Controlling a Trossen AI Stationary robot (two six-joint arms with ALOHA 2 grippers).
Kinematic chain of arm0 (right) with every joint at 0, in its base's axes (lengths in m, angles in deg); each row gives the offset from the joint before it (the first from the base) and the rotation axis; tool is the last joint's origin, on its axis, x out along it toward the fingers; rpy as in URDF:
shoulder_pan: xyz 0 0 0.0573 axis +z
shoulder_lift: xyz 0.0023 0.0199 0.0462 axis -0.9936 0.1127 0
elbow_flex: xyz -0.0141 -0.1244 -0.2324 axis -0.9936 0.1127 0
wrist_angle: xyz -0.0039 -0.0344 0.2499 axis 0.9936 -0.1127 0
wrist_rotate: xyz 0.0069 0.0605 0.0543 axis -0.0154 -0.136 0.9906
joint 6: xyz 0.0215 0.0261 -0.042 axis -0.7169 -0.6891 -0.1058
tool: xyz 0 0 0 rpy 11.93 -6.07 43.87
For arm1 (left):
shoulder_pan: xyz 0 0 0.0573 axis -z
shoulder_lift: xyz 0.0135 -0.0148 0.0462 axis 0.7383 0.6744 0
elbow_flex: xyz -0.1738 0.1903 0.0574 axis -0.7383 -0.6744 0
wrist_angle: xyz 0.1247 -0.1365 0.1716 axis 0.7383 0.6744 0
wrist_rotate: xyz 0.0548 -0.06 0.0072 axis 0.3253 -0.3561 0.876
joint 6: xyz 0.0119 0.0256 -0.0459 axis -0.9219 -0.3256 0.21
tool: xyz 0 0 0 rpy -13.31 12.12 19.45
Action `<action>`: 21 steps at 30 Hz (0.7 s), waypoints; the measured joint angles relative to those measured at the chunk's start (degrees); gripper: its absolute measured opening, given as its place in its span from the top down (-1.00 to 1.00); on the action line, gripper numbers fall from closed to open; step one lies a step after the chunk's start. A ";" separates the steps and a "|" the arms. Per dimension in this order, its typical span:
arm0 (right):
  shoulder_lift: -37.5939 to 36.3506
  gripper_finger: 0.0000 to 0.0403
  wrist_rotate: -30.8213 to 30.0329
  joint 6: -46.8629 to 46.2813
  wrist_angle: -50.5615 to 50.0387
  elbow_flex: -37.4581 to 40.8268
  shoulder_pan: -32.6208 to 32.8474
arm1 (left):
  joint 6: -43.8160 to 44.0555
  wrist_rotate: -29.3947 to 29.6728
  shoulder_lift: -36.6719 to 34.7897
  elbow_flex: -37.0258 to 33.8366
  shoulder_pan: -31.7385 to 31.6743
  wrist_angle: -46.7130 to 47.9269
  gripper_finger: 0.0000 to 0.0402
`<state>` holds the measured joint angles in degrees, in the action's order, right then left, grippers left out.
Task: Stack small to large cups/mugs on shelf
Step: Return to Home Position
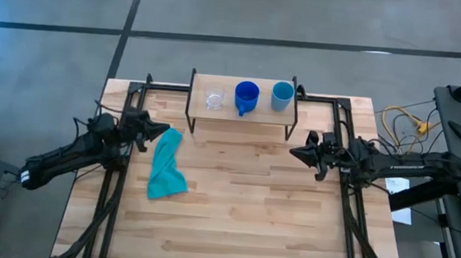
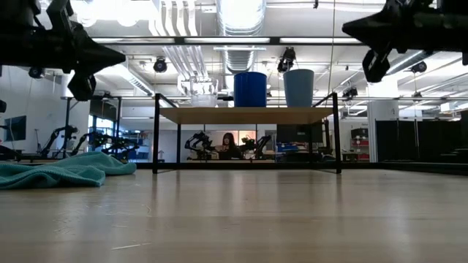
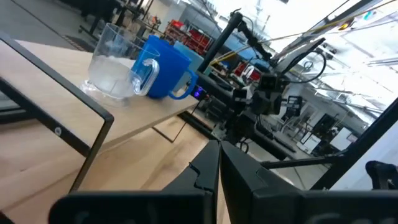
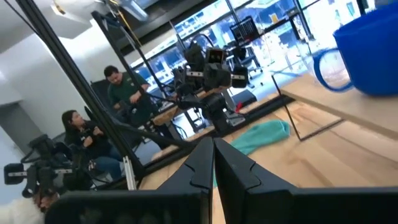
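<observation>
Left claw and right claw both pressed together, flanking the shelf; teal cloth just beside the left.

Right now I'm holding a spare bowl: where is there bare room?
Bare: the middle of the table between teal cloth and right gripper, and all of it on the side away from the shelf. Crowded: the shelf, lined with glass cup, blue mug and light blue cup; the left gripper hangs by the cloth.
</observation>
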<state>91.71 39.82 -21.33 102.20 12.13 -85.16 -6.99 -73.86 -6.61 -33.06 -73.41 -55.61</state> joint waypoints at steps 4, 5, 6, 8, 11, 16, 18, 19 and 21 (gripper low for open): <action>0.00 0.96 -0.02 -0.36 0.28 1.54 0.00 | -0.02 0.28 -0.12 -2.41 0.00 -3.89 1.00; 0.00 0.96 -0.02 -0.50 0.34 1.72 0.00 | -0.02 0.59 -0.11 -2.84 -0.01 -4.02 1.00; 0.00 0.96 -0.05 -0.52 0.41 1.95 0.00 | 0.00 0.90 -0.07 -3.32 -0.02 -4.01 1.00; 0.01 0.96 -0.40 -0.52 0.43 2.36 0.00 | 0.02 1.18 0.01 -4.18 -0.06 -4.07 1.00; 0.00 0.96 -0.50 -0.46 0.68 2.85 0.00 | 0.23 1.18 -0.12 -5.94 -0.04 -5.68 1.00; 0.00 0.96 -2.24 -1.05 0.64 4.33 0.00 | 1.48 3.03 0.02 -7.76 -0.04 -8.28 1.00; 0.02 0.96 -4.50 -1.28 0.57 5.05 0.00 | 1.48 4.32 -0.01 -8.05 -0.04 -8.02 1.00; 0.00 0.96 -5.55 -1.32 0.55 5.41 0.00 | 1.53 4.85 -0.04 -8.12 -0.04 -7.84 1.00; 0.00 0.96 -6.99 -1.58 0.64 6.12 -0.02 | 1.50 6.02 0.20 -8.12 -0.04 -7.55 1.00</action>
<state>91.71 32.84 -22.91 102.84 18.25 -85.18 -5.49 -67.84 -6.41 -41.17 -73.46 -63.17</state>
